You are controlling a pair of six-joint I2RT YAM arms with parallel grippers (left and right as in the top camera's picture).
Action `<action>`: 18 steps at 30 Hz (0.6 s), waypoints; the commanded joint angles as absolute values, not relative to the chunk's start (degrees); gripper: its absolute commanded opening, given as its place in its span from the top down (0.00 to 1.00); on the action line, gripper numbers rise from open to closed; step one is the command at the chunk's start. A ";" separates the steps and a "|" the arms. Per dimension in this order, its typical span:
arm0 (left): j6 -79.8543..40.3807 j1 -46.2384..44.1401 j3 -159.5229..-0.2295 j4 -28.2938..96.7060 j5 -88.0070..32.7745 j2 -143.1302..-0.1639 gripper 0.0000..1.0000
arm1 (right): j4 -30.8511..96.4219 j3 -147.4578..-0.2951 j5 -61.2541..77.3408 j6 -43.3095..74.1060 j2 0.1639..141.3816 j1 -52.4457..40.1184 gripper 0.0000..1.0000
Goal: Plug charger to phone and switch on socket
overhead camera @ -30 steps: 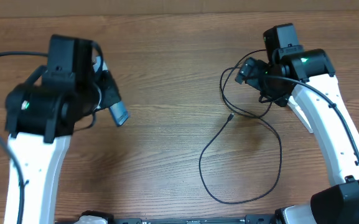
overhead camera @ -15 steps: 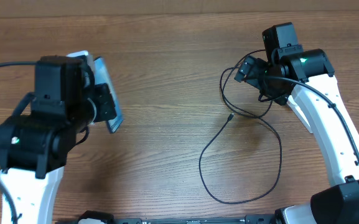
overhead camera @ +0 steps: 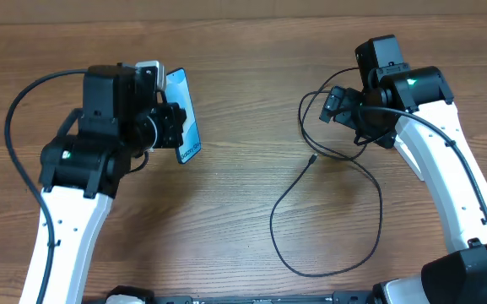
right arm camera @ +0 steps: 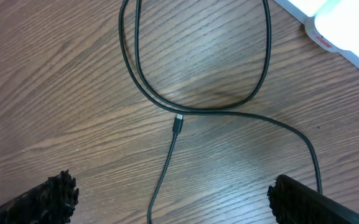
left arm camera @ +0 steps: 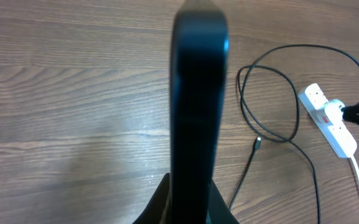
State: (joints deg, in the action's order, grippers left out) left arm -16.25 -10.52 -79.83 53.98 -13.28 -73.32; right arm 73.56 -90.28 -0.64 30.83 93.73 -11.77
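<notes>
Left hand [overhead camera: 170, 127] is clamped on the phone [overhead camera: 184, 111]; right hand [right arm camera: 179, 199] hangs spread wide above the charger [right arm camera: 178, 124].

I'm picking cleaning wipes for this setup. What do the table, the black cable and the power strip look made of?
Table: wood or wood-look laminate with a matte finish; brown grain lines run across it.
Cable: black rubbery or plastic sheath, slightly satin; it lies in loose, soft loops.
Power strip: white moulded plastic, smooth and faintly glossy, with small red marks.
</notes>
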 commanded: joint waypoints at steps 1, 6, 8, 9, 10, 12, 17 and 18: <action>-16.25 -10.52 -79.59 51.99 -15.11 -76.03 0.96 | 73.65 -89.93 -1.17 29.45 94.70 -11.94 0.00; -24.34 -10.50 -79.59 49.65 -19.64 -80.38 0.96 | 74.76 -89.93 -1.17 29.50 96.57 -11.94 0.00; -24.69 -10.50 -79.59 47.42 -26.74 -82.26 0.96 | 75.50 -89.93 -1.10 29.52 97.91 -11.94 0.00; -24.69 -10.52 -79.59 46.17 -30.33 -83.20 0.96 | 75.92 -89.93 -0.84 29.50 98.65 -11.94 0.00; -24.71 -10.50 -79.59 44.93 -33.61 -84.12 0.96 | 76.29 -89.93 -0.27 29.50 99.44 -11.94 0.03; -24.71 -10.48 -79.59 42.52 -39.11 -85.93 0.96 | 76.69 -89.93 1.56 29.50 100.88 -11.94 0.05; -24.69 -9.19 -79.59 37.26 -48.49 -90.21 0.95 | 76.58 -89.93 4.19 29.52 103.74 -12.56 0.05; -24.71 -8.58 -79.59 36.14 -51.09 -91.05 0.96 | 76.44 -89.93 4.21 29.52 103.94 -12.71 0.05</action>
